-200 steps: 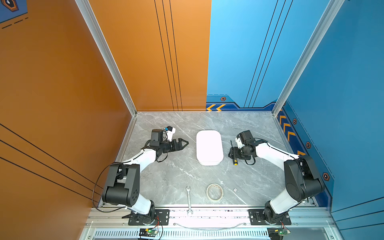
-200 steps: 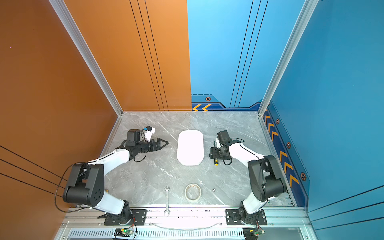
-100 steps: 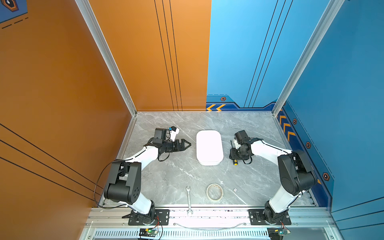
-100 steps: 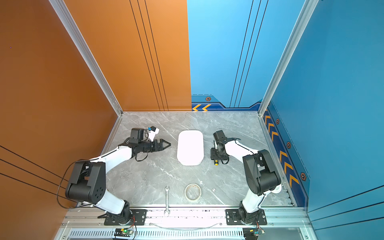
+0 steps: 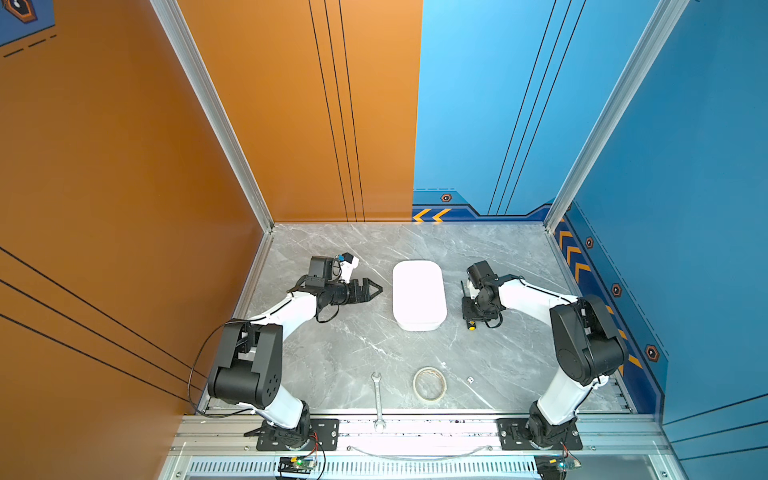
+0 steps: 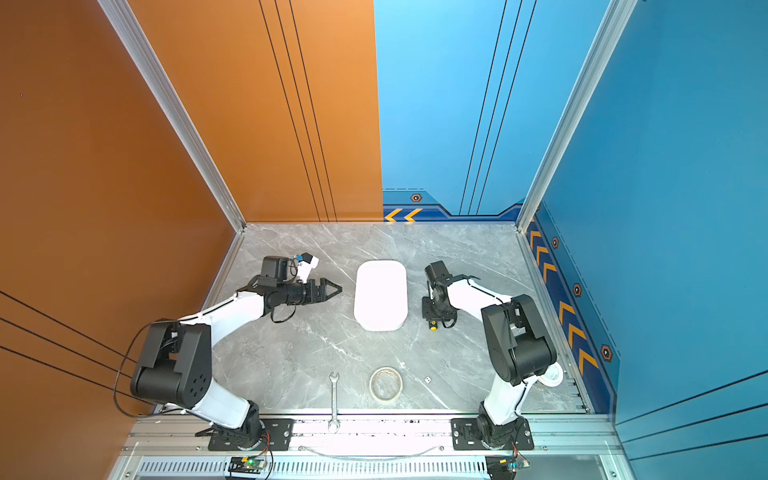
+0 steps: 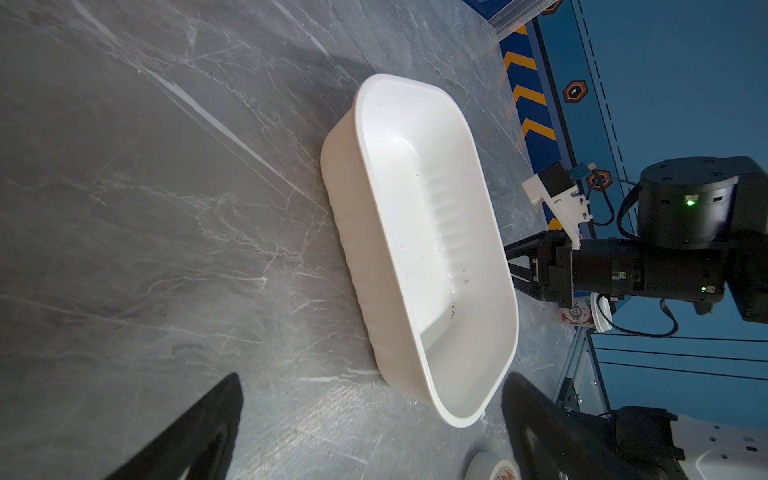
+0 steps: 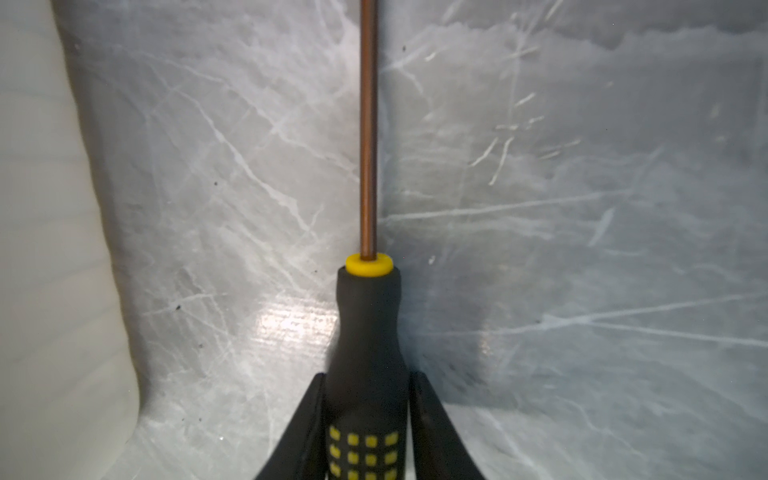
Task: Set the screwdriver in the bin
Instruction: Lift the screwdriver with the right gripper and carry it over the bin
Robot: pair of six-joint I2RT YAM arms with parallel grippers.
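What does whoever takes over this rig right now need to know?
Left gripper: jaws open, empty, facing the bin's left side.
Right gripper: jaws shut on the screwdriver's handle.
Screwdriver: low over the table, just right of the bin and parallel to it. I cannot tell whether it is off the surface.
Bin: empty.
Done: the grasp. Left: lift, carry over the bin, release.
Wrench and tape roll at the front edge: leave alone.
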